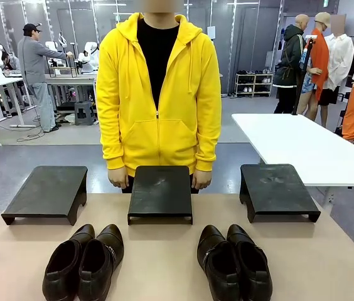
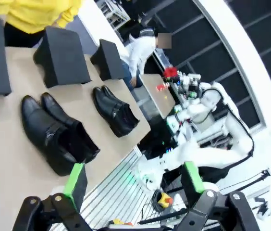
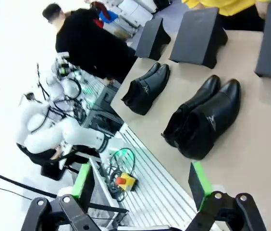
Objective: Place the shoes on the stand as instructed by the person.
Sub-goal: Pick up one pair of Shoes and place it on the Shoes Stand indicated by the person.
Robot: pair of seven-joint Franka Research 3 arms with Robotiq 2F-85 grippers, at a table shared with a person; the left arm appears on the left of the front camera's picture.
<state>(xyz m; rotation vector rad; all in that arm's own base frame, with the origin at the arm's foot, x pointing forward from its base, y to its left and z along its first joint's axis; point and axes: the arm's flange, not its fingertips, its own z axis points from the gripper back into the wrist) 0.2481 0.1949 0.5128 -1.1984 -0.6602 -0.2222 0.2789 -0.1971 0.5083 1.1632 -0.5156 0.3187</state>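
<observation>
Standing at twelve o'clock across the table (image 1: 164, 263), the person (image 1: 158, 94) has both hands down at the far edge, one either side of the middle stand (image 1: 160, 191), and no pointing finger that I can make out. Left stand (image 1: 46, 191) sits at ten o'clock and right stand (image 1: 277, 188) at two, all three tops bare. The shoes are down on the tabletop: left pair (image 1: 84, 262) at seven o'clock, right pair (image 1: 233, 262) at five, toes toward the person. Left gripper (image 2: 134, 185) hangs by the table's edge, fingers spread wide with nothing between them. Right gripper (image 3: 141, 187) is the same, jaws apart and empty. My read: opening step, no pair picked up yet. The next move calls for a cue from the person on which pair goes to which stand, then an open-jawed descent onto that pair.
</observation>
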